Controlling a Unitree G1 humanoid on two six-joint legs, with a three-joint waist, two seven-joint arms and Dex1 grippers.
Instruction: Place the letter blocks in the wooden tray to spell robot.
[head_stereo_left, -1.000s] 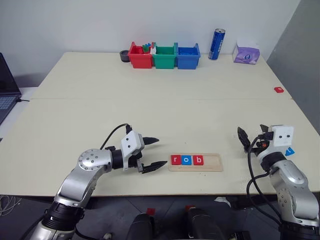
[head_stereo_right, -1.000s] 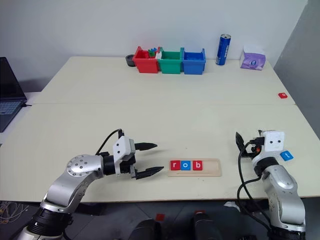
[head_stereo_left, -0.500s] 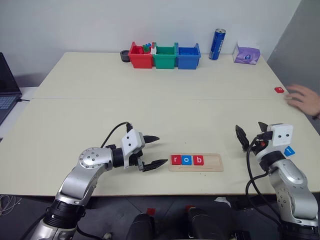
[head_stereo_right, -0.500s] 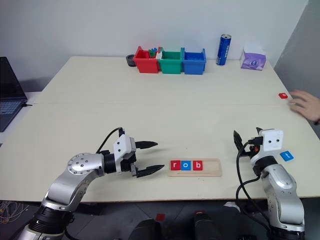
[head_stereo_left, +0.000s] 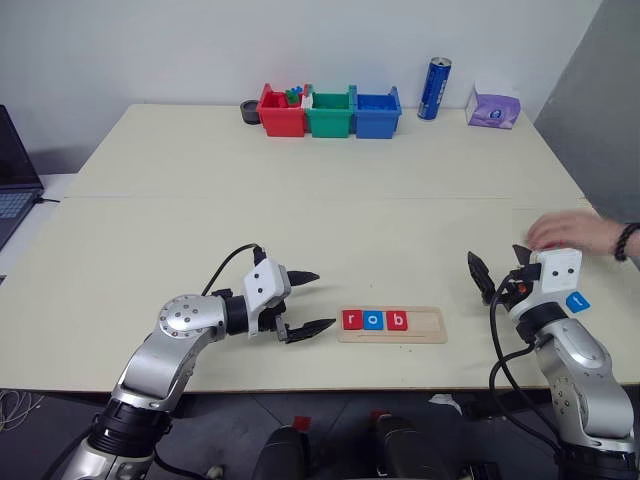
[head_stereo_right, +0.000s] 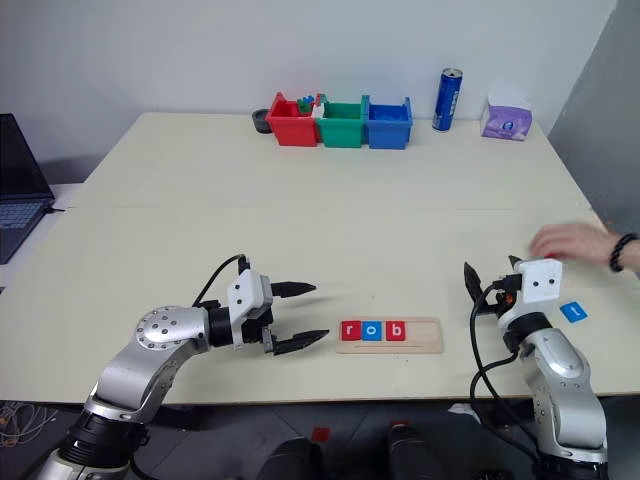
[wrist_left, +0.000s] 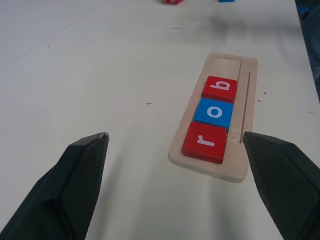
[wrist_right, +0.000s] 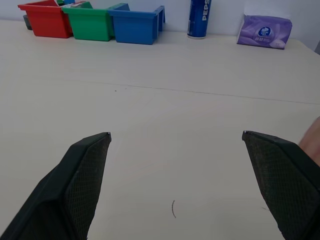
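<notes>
Reaching in from the right, a person's hand (head_stereo_left: 570, 232) is being brought nearer; both fingers, left (head_stereo_left: 300, 303) and right (head_stereo_left: 497, 270), are being held wide and empty; wooden tray (head_stereo_left: 391, 325) is carrying r, o, b.

1. Pale wood tray (head_stereo_left: 425, 327): long, narrow, lying flat near the front edge of the bench (head_stereo_left: 300, 210), long side running left to right.
2. Three blocks seated touching in its left part: red r (head_stereo_left: 351, 320), blue o (head_stereo_left: 373, 320), red b (head_stereo_left: 397, 320).
3. Right part of the groove bare.
4. Another blue block (head_stereo_left: 577, 301) flat on the bench far to the right, well apart from the tray.
</notes>
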